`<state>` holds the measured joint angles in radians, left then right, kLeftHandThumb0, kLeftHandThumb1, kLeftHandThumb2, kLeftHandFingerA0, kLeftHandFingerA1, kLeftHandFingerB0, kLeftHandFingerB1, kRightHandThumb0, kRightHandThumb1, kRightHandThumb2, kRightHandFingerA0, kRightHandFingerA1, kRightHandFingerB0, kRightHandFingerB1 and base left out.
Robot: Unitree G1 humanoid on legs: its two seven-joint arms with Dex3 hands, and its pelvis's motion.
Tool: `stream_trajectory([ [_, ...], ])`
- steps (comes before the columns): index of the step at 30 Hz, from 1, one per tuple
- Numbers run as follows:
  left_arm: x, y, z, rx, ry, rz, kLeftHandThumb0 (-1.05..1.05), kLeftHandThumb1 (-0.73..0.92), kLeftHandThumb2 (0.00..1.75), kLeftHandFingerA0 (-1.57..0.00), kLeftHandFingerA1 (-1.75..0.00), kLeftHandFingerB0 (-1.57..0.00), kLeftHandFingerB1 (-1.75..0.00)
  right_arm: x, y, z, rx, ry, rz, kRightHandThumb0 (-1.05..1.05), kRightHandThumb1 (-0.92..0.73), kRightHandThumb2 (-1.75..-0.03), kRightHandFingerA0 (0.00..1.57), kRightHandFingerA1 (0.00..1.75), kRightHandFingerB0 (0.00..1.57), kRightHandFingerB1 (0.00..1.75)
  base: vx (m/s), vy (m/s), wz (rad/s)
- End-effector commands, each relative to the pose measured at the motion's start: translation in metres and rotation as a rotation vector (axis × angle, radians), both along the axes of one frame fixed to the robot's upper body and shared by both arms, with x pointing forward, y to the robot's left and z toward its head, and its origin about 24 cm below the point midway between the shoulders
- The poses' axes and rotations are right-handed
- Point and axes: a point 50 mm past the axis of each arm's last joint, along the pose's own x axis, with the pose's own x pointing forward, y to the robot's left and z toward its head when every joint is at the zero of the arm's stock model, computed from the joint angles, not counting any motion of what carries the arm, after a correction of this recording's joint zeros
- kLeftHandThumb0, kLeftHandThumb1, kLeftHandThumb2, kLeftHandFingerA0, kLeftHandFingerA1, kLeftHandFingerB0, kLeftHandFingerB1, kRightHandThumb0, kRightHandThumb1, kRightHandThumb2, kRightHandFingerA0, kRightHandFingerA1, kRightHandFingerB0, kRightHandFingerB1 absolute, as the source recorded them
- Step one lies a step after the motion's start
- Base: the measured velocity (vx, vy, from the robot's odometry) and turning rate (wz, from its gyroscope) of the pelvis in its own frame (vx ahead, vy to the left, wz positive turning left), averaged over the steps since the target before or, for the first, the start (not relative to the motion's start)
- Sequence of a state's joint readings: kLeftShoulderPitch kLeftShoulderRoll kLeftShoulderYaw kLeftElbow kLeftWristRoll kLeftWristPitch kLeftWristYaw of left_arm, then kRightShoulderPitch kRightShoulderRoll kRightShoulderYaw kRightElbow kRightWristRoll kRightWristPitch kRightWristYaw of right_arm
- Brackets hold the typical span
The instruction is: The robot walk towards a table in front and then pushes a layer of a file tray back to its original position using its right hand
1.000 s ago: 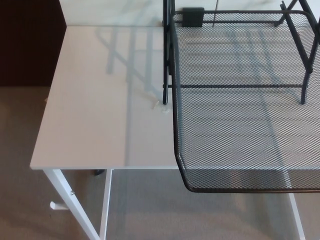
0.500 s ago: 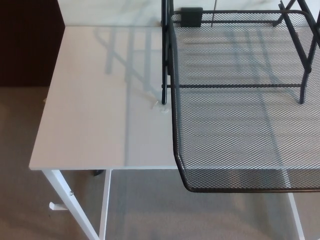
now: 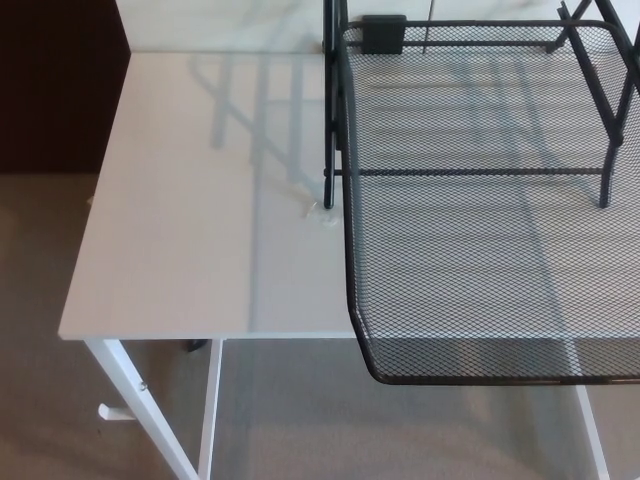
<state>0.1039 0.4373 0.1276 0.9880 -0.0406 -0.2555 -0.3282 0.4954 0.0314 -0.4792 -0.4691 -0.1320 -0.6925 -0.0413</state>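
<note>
Nothing moved vs. prev. frame: mesh tray layer [image 3: 480, 250] overhangs white tabletop [image 3: 200, 200] front edge; hands out of view, state unknown.

White table [image 3: 190, 230] — black mesh file tray [image 3: 480, 270] on it, overhanging the front edge.

No text, label, brand or number can be read anywhere on the mesh tray [image 3: 480, 250] or table [image 3: 200, 200].

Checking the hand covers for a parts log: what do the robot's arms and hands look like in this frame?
Nothing to describe: neither arm nor hand is in the head view. The frame shows only the black mesh file tray layer overhanging the front edge of the white table, the tray's black frame and the carpet below.
</note>
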Motion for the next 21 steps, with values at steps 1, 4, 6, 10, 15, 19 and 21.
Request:
stream_trajectory([
  [1, 0.006, 0.009, 0.009, 0.054, -0.004, -0.039, -0.31, 0.48, 0.55, -0.76, -0.44, -0.53, -0.38, 0.008, 0.056, -0.002, -0.432, 0.036, 0.212, -0.67, -0.4, -0.7, 0.0, 0.0, 0.0, 0.04, 0.0, 0.0, 0.0],
  [4, 0.007, 0.009, 0.01, 0.052, -0.006, -0.038, -0.32, 0.48, 0.55, -0.78, -0.44, -0.55, -0.38, 0.012, 0.067, -0.008, -0.447, 0.063, 0.235, -0.66, -0.4, -0.71, 0.0, 0.04, 0.0, 0.07, 0.0, 0.0, 0.0],
  [6, 0.008, 0.009, 0.01, 0.056, -0.006, -0.04, -0.32, 0.48, 0.55, -0.78, -0.44, -0.55, -0.39, 0.013, 0.071, -0.009, -0.457, 0.064, 0.243, -0.69, -0.41, -0.73, 0.0, 0.04, 0.0, 0.07, 0.0, 0.0, 0.0],
  [10, 0.01, 0.009, 0.011, 0.061, -0.009, -0.048, -0.31, 0.48, 0.55, -0.77, -0.44, -0.56, -0.39, 0.016, 0.081, -0.016, -0.488, 0.07, 0.266, -0.69, -0.41, -0.75, 0.0, 0.1, 0.0, 0.1, 0.0, 0.0, 0.0],
  [15, 0.013, 0.009, 0.012, 0.072, -0.008, -0.056, -0.32, 0.49, 0.55, -0.78, -0.44, -0.55, -0.38, 0.023, 0.09, -0.029, -0.541, 0.121, 0.277, -0.72, -0.43, -0.74, 0.0, 0.05, 0.0, 0.07, 0.0, 0.0, 0.0],
  [19, 0.014, 0.008, 0.012, 0.067, -0.008, -0.056, -0.32, 0.49, 0.55, -0.77, -0.44, -0.56, -0.38, 0.032, 0.096, -0.041, -0.579, 0.172, 0.292, -0.67, -0.42, -0.74, 0.0, 0.06, 0.0, 0.09, 0.0, 0.0, 0.0],
  [21, 0.016, 0.008, 0.013, 0.075, -0.008, -0.057, -0.32, 0.49, 0.55, -0.78, -0.44, -0.55, -0.38, 0.033, 0.098, -0.044, -0.598, 0.188, 0.292, -0.67, -0.41, -0.74, 0.0, 0.06, 0.0, 0.09, 0.0, 0.0, 0.0],
])
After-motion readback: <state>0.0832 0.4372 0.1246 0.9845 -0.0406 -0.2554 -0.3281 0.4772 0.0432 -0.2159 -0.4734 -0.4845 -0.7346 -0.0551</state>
